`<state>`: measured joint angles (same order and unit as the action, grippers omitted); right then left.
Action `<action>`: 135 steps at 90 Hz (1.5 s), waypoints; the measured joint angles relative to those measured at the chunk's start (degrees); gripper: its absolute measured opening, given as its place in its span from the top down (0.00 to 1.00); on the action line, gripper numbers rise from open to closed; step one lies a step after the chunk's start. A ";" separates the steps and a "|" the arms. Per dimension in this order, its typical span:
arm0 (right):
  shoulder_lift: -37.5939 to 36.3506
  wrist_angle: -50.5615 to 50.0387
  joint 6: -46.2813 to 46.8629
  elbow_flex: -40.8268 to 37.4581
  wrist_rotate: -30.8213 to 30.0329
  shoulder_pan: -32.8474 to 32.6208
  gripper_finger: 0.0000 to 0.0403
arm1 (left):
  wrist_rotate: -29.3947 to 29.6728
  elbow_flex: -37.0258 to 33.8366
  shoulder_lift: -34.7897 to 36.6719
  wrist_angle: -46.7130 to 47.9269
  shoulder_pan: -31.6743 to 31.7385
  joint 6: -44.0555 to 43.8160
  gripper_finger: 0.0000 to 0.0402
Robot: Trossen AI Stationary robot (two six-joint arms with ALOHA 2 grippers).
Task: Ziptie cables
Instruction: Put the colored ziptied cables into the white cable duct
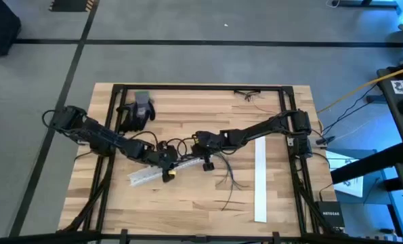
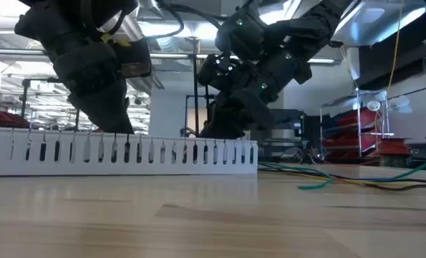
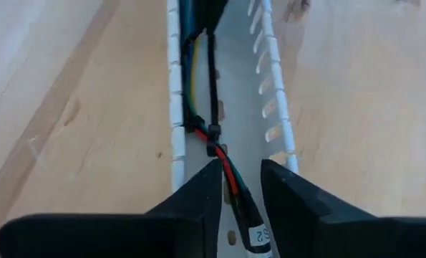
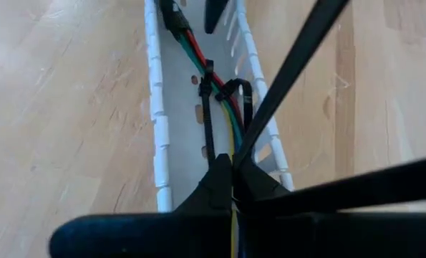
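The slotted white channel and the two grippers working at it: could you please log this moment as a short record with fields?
Channel: white slotted channel lying on the wooden table
Contents: cables run along inside it, a black zip tie wrapped around them
Left gripper: over the channel, fingers open either side of the cables
Right gripper: over the channel, shut on a zip tie tail
Also on table: second white strip, loose wires

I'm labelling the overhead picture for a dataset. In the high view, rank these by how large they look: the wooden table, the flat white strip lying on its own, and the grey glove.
1. Wooden table, by far the largest.
2. White strip, long and narrow.
3. Grey glove, smallest.
All sit at table height, so nearness barely skews it.
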<state>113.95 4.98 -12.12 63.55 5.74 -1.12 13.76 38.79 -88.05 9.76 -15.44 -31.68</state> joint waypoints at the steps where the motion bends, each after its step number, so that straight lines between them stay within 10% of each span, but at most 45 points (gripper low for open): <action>1: 0.00 -0.01 0.00 0.00 0.00 -0.01 0.99 | -0.12 0.00 0.00 0.04 0.04 0.25 0.74; 135: -0.09 0.91 -0.24 -0.02 -0.17 0.01 0.99 | -4.96 1.24 -6.50 -0.35 0.79 4.58 0.77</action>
<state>113.86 5.89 -12.36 63.53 5.56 -1.10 8.80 40.03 -94.55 9.41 -14.66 -27.11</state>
